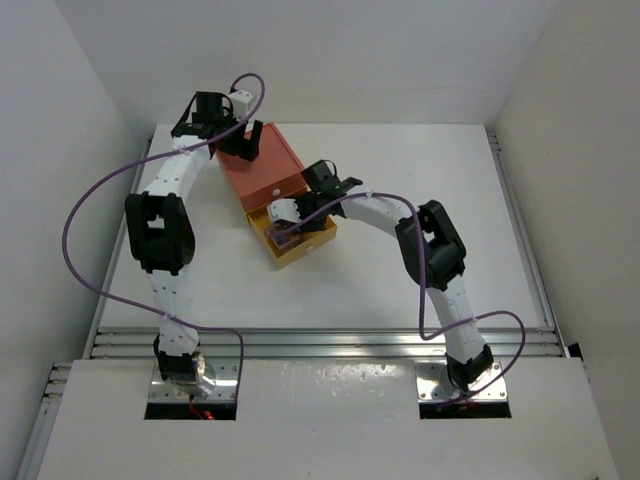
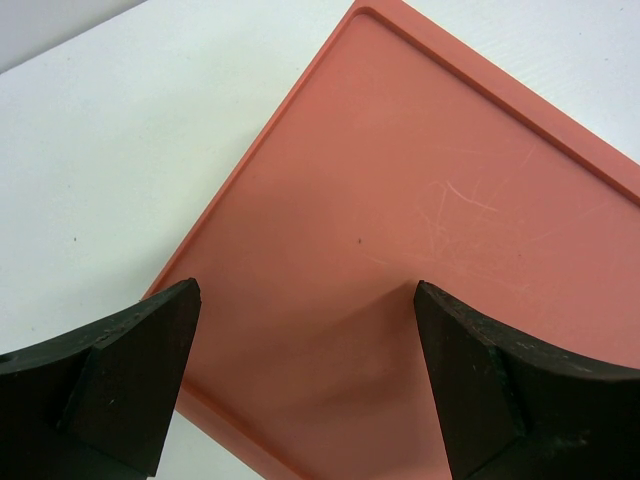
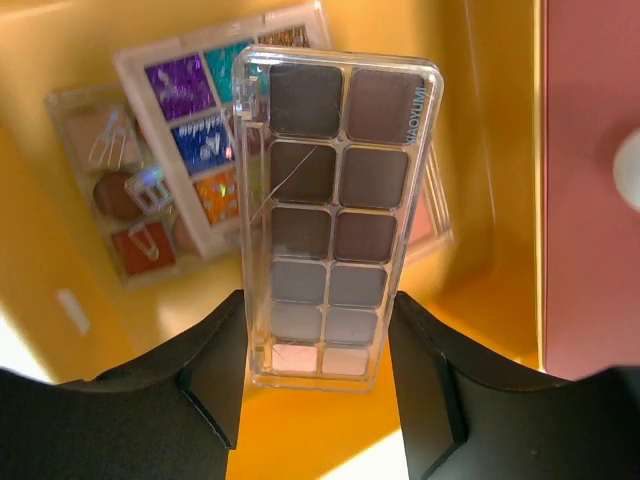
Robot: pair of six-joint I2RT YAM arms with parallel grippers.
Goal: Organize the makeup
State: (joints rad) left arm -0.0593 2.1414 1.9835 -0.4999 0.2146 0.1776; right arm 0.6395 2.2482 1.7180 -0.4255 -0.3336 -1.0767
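My right gripper (image 3: 318, 305) is shut on the lower end of a clear palette of grey and brown squares (image 3: 330, 210), held over the open yellow drawer (image 3: 60, 60). In the drawer lie a multicoloured glitter palette (image 3: 195, 110), a clear palette with brown and red pans (image 3: 110, 190) and a pink one (image 3: 428, 215), partly hidden. In the top view the right gripper (image 1: 290, 225) is over the drawer (image 1: 312, 243). My left gripper (image 2: 307, 295) is open and empty just above the lid of the orange-red box (image 2: 420, 200). No black brush sticks show.
The orange-red box (image 1: 265, 165) stands at the back left of the white table, its drawer pulled out toward the arms. Its white knob (image 3: 630, 170) shows at the right. The left gripper (image 1: 243, 145) hovers at the box's far left corner. White walls enclose the table.
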